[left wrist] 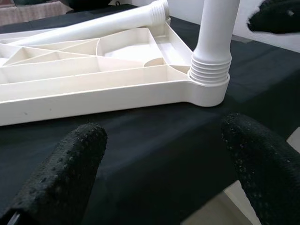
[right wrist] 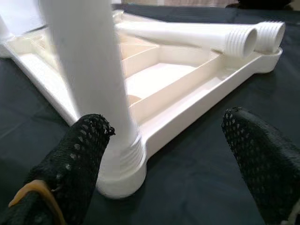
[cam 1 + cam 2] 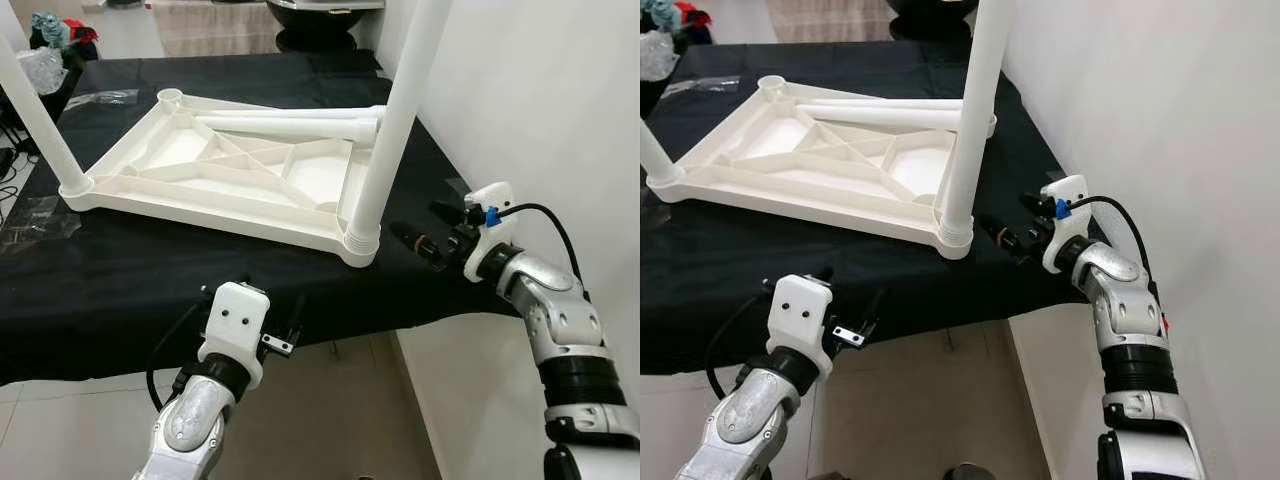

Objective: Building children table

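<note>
A white plastic tabletop (image 3: pixel 215 170) lies upside down on the black-covered table (image 3: pixel 130 290). One white leg (image 3: pixel 392 120) stands upright in its near right corner socket (image 3: pixel 361 243), another leg (image 3: pixel 40 120) in the near left corner. Two loose legs lie across the far side beside an empty socket (image 3: pixel 169 97). My right gripper (image 3: pixel 427 225) is open just right of the near right leg's base (image 2: pixel 119 164), not touching it. My left gripper (image 1: pixel 164 140) is open at the table's front edge, pointing at that same corner.
A white wall (image 3: pixel 540 100) runs close along the table's right side. Clear plastic bags (image 3: pixel 40 65) and small clutter (image 3: pixel 50 28) sit at the far left. A dark round object (image 3: pixel 320 15) stands beyond the table's far edge. Tiled floor (image 3: pixel 330 420) lies below the front edge.
</note>
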You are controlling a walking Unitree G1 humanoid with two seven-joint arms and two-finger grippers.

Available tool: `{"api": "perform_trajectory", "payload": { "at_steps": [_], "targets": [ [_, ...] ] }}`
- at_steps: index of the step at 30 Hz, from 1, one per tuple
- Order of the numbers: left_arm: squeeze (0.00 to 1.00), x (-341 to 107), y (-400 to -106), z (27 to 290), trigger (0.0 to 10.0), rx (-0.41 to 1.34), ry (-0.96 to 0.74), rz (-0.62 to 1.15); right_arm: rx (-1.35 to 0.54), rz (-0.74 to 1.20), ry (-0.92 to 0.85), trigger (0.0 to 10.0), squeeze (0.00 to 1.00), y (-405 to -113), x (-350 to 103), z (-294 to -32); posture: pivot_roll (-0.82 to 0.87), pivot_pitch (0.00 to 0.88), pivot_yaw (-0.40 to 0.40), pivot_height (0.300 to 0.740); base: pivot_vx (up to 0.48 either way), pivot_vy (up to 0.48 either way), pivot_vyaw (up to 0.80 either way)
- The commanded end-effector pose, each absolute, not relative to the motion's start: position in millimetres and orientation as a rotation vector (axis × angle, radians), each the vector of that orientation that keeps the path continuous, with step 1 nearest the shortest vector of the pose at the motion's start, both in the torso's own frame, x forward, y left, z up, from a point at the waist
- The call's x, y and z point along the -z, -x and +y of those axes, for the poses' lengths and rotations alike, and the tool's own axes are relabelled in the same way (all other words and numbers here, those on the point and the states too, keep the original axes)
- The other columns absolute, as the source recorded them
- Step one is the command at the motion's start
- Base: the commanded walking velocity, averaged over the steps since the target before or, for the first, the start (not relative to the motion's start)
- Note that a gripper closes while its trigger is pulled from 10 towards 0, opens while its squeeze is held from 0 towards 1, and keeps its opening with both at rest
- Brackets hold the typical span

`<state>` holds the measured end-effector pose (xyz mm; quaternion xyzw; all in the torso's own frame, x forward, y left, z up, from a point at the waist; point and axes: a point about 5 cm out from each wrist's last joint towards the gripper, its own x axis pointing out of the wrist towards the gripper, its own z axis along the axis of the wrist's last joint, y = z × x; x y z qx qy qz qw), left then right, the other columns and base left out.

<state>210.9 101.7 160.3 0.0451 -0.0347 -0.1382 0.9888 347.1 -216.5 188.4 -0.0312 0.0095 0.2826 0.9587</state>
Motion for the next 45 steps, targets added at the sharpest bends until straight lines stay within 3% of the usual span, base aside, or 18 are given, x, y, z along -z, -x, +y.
{"api": "perform_trajectory", "payload": {
  "at_steps": [1, 11, 45],
  "targets": [
    [0.00, -161.7, -209.4, 99.9, 10.0, 0.290, -0.083, -0.069, -0.613, -0.006, 0.038, 10.0, 0.00, -347.7, -193.3, -217.6, 0.01, 0.135, -0.075, 0.740, 0.000, 0.000, 0.00],
    [0.00, -163.0, -209.0, 100.0, 10.0, 0.291, -0.089, -0.073, -0.797, -0.032, 0.031, 10.0, 0.00, -355.5, -204.7, -201.0, 0.02, 0.134, -0.076, 0.740, 0.000, 0.000, 0.00],
    [0.00, -160.3, -204.4, 97.9, 10.0, 0.306, -0.091, -0.059, -0.814, -0.130, 0.000, 10.0, 0.00, -388.1, -226.9, -165.1, 0.03, 0.114, -0.081, 0.740, 0.000, 0.000, 0.00]
  ]
}}
